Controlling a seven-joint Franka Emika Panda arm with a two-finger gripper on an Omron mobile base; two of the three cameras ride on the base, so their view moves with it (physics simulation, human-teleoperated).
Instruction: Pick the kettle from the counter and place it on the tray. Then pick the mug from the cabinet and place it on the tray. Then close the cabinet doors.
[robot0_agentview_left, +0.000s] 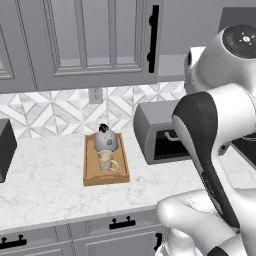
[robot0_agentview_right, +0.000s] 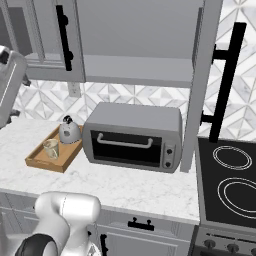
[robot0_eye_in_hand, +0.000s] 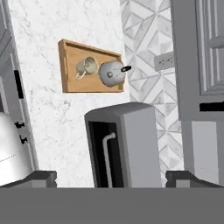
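Note:
The wooden tray (robot0_agentview_left: 90, 176) (robot0_agentview_right: 41, 161) (robot0_eye_in_hand: 64, 65) lies on the white counter (robot0_agentview_left: 45, 175) (robot0_agentview_right: 135, 185), left of a toaster oven. The speckled kettle (robot0_agentview_left: 106, 141) (robot0_agentview_right: 69, 133) (robot0_eye_in_hand: 110, 73) stands at the tray's far end. The cream mug (robot0_agentview_left: 105, 161) (robot0_agentview_right: 50, 148) (robot0_eye_in_hand: 86, 66) sits upright just in front of it. My gripper (robot0_eye_in_hand: 113, 178) hangs open and empty, high above the toaster oven and apart from everything. The cabinet (robot0_agentview_right: 137, 35) shows its bare shelf. Its left door (robot0_agentview_left: 80, 40) (robot0_agentview_right: 45, 40) lies flush; the right door (robot0_agentview_right: 200, 85) stands swung out.
A grey toaster oven (robot0_agentview_left: 155, 131) (robot0_agentview_right: 132, 137) (robot0_eye_in_hand: 131, 144) sits right of the tray. A black stovetop (robot0_agentview_right: 227, 180) lies at the far right. A dark appliance (robot0_agentview_left: 5, 147) stands at the counter's left edge. A wall outlet (robot0_agentview_left: 95, 95) is above the tray.

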